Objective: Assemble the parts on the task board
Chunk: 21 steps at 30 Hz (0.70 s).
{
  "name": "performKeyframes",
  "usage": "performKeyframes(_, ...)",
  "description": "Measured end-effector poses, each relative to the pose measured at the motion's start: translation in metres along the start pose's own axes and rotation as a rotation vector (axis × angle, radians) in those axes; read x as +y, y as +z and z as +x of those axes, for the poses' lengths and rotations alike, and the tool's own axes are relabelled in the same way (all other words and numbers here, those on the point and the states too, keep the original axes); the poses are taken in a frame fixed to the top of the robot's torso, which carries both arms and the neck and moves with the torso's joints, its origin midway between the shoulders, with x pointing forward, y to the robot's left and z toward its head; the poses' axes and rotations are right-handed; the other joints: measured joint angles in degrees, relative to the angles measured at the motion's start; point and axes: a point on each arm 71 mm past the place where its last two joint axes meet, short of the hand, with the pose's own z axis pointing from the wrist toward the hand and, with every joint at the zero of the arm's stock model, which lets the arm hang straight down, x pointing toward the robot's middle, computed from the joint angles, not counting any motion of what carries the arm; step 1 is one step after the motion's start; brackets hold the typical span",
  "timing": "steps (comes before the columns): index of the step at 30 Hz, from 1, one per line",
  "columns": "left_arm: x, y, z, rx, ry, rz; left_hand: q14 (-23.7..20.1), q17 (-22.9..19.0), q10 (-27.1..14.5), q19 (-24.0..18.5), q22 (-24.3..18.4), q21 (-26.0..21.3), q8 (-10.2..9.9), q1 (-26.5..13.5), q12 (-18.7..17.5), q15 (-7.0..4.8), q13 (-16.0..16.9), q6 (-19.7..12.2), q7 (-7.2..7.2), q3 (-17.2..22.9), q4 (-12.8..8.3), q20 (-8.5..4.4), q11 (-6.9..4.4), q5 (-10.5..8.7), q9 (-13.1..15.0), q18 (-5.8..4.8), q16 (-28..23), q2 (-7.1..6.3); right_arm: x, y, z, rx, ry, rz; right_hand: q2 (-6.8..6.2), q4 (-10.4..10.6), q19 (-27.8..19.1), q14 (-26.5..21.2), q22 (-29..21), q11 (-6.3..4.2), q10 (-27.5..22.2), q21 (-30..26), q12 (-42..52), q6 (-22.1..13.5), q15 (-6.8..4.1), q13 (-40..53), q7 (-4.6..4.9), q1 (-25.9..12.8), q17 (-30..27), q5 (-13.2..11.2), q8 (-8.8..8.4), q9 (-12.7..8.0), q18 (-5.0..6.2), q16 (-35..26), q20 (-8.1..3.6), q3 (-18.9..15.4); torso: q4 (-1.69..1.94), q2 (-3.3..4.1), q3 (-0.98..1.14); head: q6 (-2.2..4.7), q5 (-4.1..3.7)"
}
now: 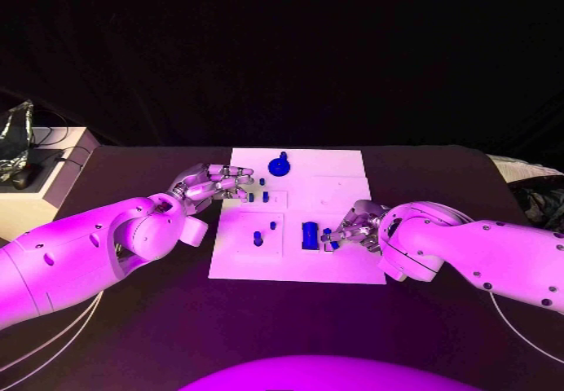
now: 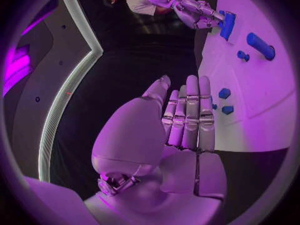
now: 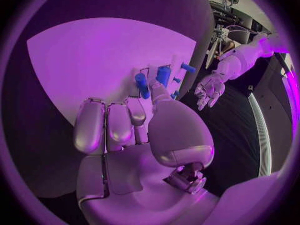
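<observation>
The white task board [image 1: 297, 213] lies in the middle of the table. On it are a round blue part [image 1: 279, 166], small blue pegs [image 1: 261, 195], one peg [image 1: 257, 238] and a flat-lying blue block [image 1: 309, 235]. My left hand [image 1: 218, 183] hovers over the board's left edge with straight fingers [image 2: 187, 115] and holds nothing. My right hand [image 1: 353, 228] sits just right of the block, and its fingertips [image 2: 209, 15] are at a blue part beside it. Blue parts [image 3: 141, 82] stand just past its thumb [image 3: 156, 92]. Whether it grips any of them is unclear.
A pale box [image 1: 53, 175] with a crumpled bag on it stands at the table's left edge. Dark tabletop [image 1: 294, 326] stretches between the board and me. More blue parts [image 2: 260, 45] lie farther along the board [image 2: 250, 85].
</observation>
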Motion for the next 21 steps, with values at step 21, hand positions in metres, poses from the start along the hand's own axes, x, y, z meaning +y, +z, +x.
performKeyframes(21,0.0002,0.0000,-0.0006,-0.002,0.000,-0.001,0.0,0.0,0.0,0.0,0.0,-0.2,0.0,0.0,0.0,0.00,0.0,0.0,0.00,0.0,0.0,0.00,0.00,0.00,0.0,0.00,0.0,0.00,-0.0023,-0.0054,0.0012,0.002,0.005,-0.013,-0.05,2.1,0.0,0.0,0.0,0.01,0.0,0.0,0.0,0.0,0.00,0.0,0.00,-1.0,0.0,1.0,0.12,0.1,0.00,0.0,0.00,-2.9,-0.04,0.00,0.09,-0.23,0.24)
